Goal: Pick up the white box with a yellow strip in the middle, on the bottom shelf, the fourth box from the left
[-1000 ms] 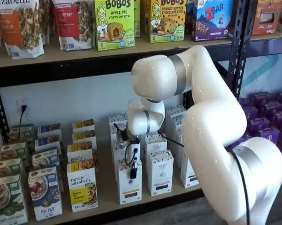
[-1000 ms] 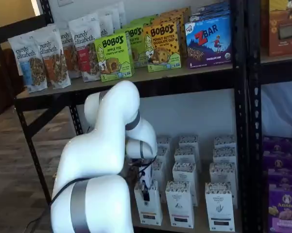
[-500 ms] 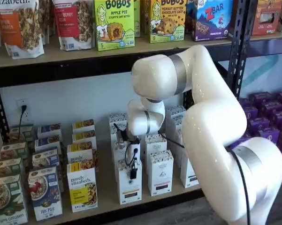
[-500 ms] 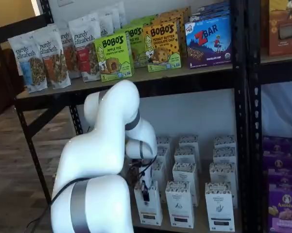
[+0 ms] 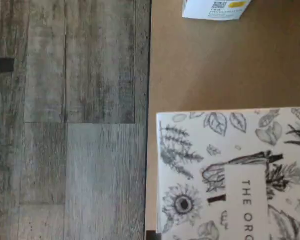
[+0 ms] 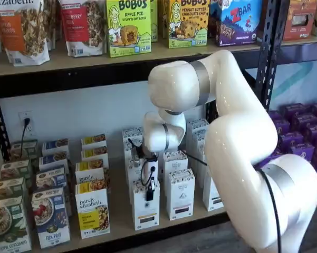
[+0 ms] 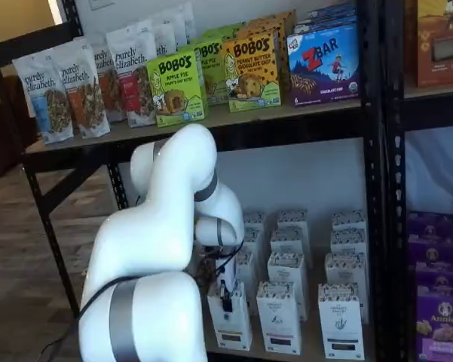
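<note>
Found the white box [image 6: 146,206] at the front edge of the bottom shelf [image 6: 121,225], first in its row of like cartons. Could not read the colour of its strip at that size. Noted a neighbour carton [image 6: 180,195] with a dark strip just beside it, on the side toward the arm [image 6: 237,142].

Saw the black fingers [image 6: 149,193] hanging straight down over the white box's top and upper front, with a thin cable [image 6: 142,176] looped beside them. Saw the same in both shelf views, the fingers [image 7: 226,300] appearing only as one dark bar. Could not tell whether apart, together or clamped on the white box.

Looked down, in the wrist view, on a carton top [image 5: 229,175], white with black drawings of leaves and a sunflower and the letters "THE OR". Could not tell which carton. Rested on the brown board of the bottom shelf close to its edge, with the grey plank floor [image 5: 65,125] beyond.

Noticed green snack boxes [image 6: 127,26] on the upper shelf [image 6: 68,60].
</note>
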{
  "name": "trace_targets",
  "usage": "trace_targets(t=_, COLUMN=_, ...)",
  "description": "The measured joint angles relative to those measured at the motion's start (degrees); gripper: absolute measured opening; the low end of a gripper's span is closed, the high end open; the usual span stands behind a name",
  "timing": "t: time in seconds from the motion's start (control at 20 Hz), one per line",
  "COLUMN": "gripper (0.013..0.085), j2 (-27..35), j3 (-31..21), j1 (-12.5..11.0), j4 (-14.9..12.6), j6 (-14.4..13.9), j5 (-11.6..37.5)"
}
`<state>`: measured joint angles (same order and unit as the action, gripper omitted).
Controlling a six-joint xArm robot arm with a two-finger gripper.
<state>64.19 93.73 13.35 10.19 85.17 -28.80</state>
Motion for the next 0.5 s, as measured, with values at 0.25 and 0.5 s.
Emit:
trace_targets(t=0.25, gripper=0.049, j2=-0.1, j3=-0.1, j1=0.0, j4=-0.4, j6=-0.3, j5=-0.2)
trace_targets(t=0.5, gripper=0.049, j2=-0.4, j3=-0.8, j1=0.1, j4=-0.1, j6=-0.2, j5=0.6)
